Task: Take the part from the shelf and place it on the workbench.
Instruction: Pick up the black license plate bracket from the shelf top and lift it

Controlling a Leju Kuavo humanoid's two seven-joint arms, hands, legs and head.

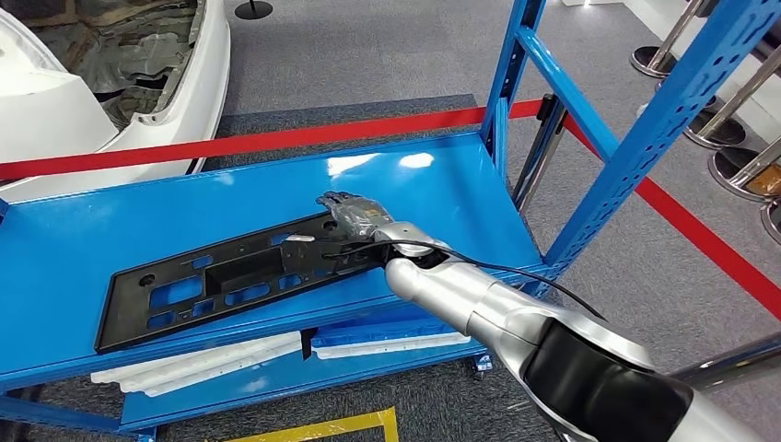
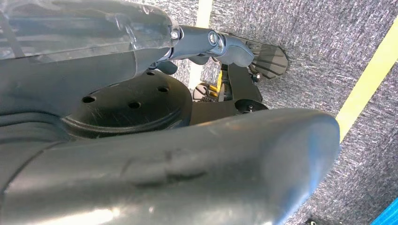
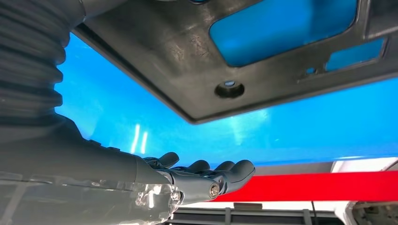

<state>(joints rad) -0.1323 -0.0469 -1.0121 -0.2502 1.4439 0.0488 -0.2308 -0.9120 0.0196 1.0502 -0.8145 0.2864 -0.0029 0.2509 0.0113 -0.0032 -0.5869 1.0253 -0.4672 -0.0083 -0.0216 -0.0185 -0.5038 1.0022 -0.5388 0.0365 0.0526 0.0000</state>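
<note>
Right hand (image 1: 355,214) is seen open, fingers extended over black perforated panel (image 1: 226,276) on blue shelf (image 1: 92,221), nothing gripped; the panel's near end should be pinched before lifting.

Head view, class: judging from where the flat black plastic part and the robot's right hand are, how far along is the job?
Done: the right hand has reached the flat black plastic part on the blue metal shelf. In hand: it sits at the part's right end, but its fingers look spread above the shelf, with no grasp. Left: gripping, lifting and carrying the part to the workbench. The left hand hangs over grey carpet.
</note>
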